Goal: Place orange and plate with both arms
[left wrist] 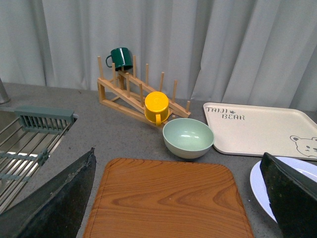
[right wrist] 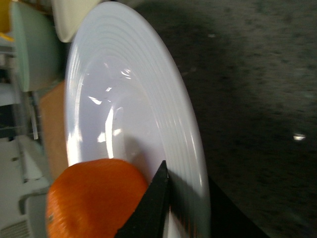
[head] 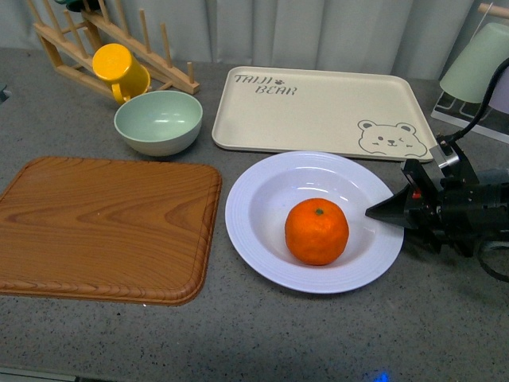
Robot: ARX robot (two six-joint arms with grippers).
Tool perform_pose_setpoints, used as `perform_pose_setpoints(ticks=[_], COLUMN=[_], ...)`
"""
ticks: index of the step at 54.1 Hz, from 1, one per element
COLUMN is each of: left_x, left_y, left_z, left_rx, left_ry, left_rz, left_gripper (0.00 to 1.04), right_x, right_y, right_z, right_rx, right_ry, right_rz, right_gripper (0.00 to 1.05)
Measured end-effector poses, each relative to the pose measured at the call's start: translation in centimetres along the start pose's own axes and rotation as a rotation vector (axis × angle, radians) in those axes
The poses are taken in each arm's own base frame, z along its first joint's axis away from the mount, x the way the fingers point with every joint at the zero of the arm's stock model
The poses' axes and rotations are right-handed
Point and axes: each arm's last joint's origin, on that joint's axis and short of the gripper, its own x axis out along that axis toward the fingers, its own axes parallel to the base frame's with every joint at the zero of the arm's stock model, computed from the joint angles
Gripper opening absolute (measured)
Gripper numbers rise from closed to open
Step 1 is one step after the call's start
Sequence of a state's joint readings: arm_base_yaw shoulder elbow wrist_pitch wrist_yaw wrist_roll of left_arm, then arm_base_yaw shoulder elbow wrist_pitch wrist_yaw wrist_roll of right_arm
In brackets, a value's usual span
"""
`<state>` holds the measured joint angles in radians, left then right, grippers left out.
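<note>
The left gripper (left wrist: 178,154) is held level, back from the wooden board's near edge, with its fingers (left wrist: 54,198) spread wide and nothing between them. Past the board, at its 12 o'clock, stand a yellow mug (head: 119,70) and a green bowl (head: 159,121). The plate (head: 254,207) lies on the counter just right of the board, with a bear tray (head: 318,111) at its 12 o'clock. The orange (head: 316,231) sits loose in the plate's well, a little toward 6 o'clock.

The right gripper (head: 374,212) meets the plate at 3 o'clock. In the right wrist view its fingers (right wrist: 156,203) look pinched on the ribbed rim, one above and one under.

The plate is probably stiff, glazed, slick and breakable, so a one-sided rim hold may tip it and roll the fruit. The orange seems firm, with a grippy skin, and is best held across its middle.
</note>
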<state>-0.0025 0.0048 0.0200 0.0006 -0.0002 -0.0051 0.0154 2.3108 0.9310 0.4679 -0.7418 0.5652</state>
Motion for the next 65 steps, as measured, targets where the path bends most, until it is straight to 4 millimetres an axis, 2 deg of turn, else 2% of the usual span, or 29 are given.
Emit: perform_pose_setpoints(ticks=[6,35,47,65], left_x=[0.0,0.0,0.0,0.0], left_y=[0.0,0.0,0.0,0.0], left_z=[0.0,0.0,0.0,0.0], left_rx=[0.0,0.0,0.0,0.0], left_ry=[0.0,0.0,0.0,0.0], left_rz=[0.0,0.0,0.0,0.0], left_gripper=[0.98,0.98,0.98,0.98], right_x=[-0.2,-1.2,-2.0,-2.5], right_y=[0.3,0.1,0.2,1.4], right_z=[0.3,-0.5,0.2,1.7], right_rx=[-0.002,0.001,0.006,0.023], right_ry=[0.002,-0.073,-0.123,-0.168], right_rz=[0.037,0.102,0.119,0.201], right_gripper=[0.03,0.03,0.03,0.03])
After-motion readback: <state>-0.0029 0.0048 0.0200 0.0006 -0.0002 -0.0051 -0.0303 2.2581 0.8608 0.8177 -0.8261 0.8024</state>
